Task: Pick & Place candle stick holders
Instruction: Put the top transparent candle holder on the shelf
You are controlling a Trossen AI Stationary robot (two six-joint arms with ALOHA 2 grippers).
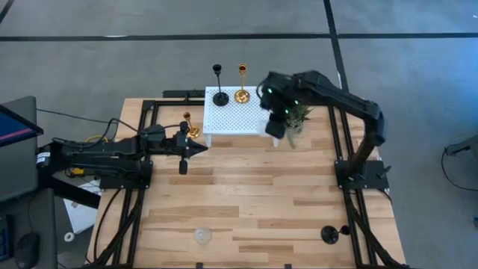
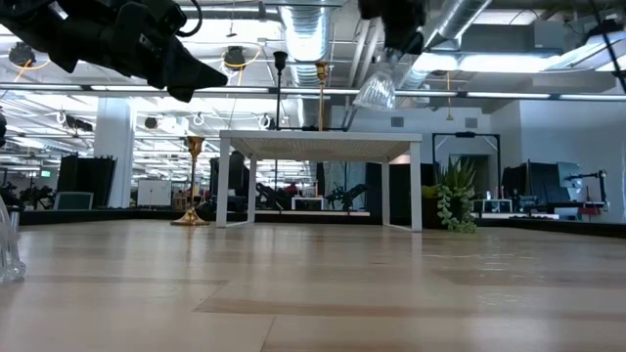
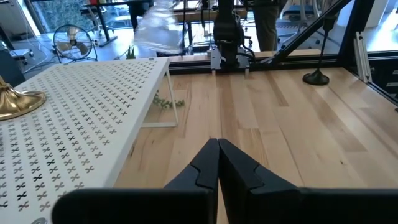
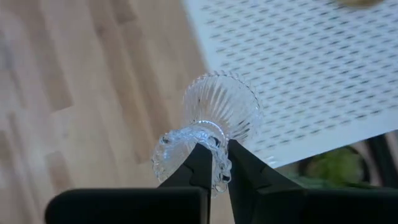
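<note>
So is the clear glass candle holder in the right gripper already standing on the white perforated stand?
No, the right gripper holds the clear glass holder in the air above the stand.

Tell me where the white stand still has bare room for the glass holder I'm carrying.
The right gripper holds the clear glass holder over the white stand's right edge. The stand's front and right parts are bare. Its back edge is crowded: the black holder and gold holder stand there. The plant borders the right side.
</note>
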